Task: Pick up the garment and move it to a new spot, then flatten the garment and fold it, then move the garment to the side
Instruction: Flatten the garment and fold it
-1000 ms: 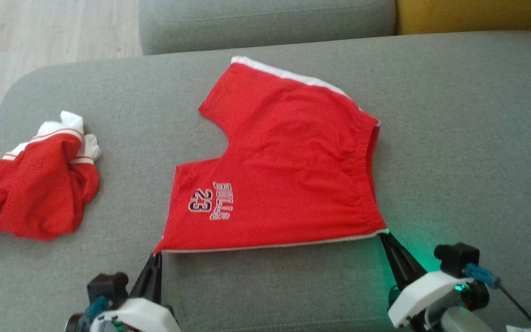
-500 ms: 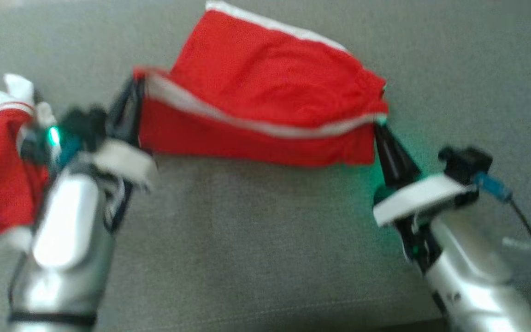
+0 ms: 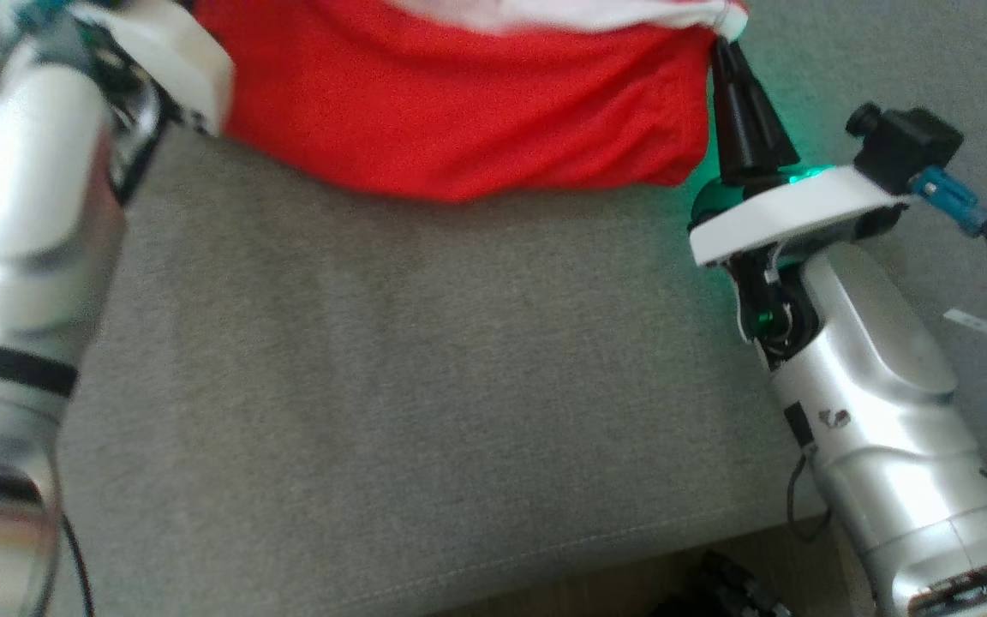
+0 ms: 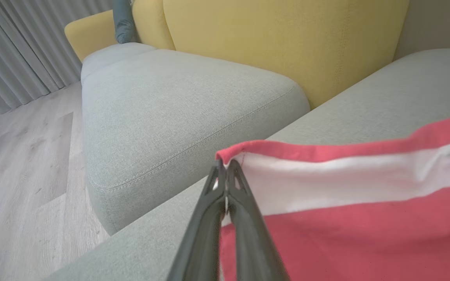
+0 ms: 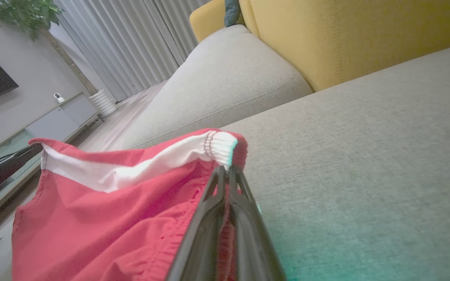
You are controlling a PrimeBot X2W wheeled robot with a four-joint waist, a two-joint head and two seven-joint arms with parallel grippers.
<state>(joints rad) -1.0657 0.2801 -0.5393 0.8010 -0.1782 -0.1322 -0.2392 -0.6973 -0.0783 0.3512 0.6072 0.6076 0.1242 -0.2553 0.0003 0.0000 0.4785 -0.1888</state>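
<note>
The left jaws and right jaws are each clamped on one end of the red garment's (image 3: 459, 111) white-banded edge, holding that edge lifted above the grey sofa cushion (image 3: 373, 386). For a clean fold, I'd carry both corners level, edge taut, and lower them together. No print or label is readable here

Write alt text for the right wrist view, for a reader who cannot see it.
The right gripper, shut, pinches the white-banded waistband corner of the red shorts, held up over a grey sofa seat. A yellow backrest and grey curtains stand behind.
</note>
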